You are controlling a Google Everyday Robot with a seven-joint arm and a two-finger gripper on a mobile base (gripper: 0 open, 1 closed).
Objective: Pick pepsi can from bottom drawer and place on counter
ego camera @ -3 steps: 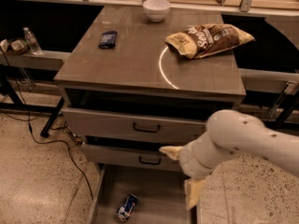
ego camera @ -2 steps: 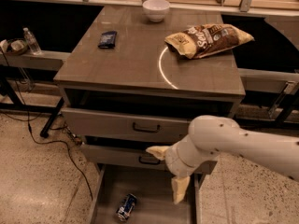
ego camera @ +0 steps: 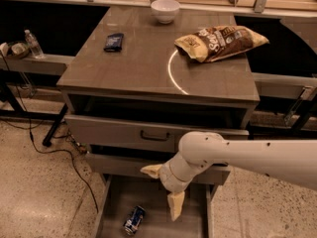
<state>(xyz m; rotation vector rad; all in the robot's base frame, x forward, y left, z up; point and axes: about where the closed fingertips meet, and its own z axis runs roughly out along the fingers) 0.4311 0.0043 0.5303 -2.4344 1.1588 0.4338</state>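
Observation:
The pepsi can [ego camera: 133, 220] lies on its side, blue with silver ends, in the front left part of the bottom drawer [ego camera: 152, 203], which is pulled out at floor level. My gripper [ego camera: 159, 194] hangs over the drawer on the white arm that comes in from the right. It is just right of the can and slightly above it, not touching it. Its two cream fingers are spread open and empty. The counter [ego camera: 133, 63] with its thin white arc mark is above the drawers.
On the counter lie a chips bag [ego camera: 220, 41], a white bowl [ego camera: 165, 9] and a flat dark blue packet [ego camera: 114, 41]. The two handled drawers [ego camera: 124, 133] stick out above the bottom one. A water bottle [ego camera: 33, 43] stands on the left shelf. Cables [ego camera: 59, 150] trail on the floor.
My arm has swung left and lower over the bottom drawer, bringing the open gripper closer to the can. The can has not moved.

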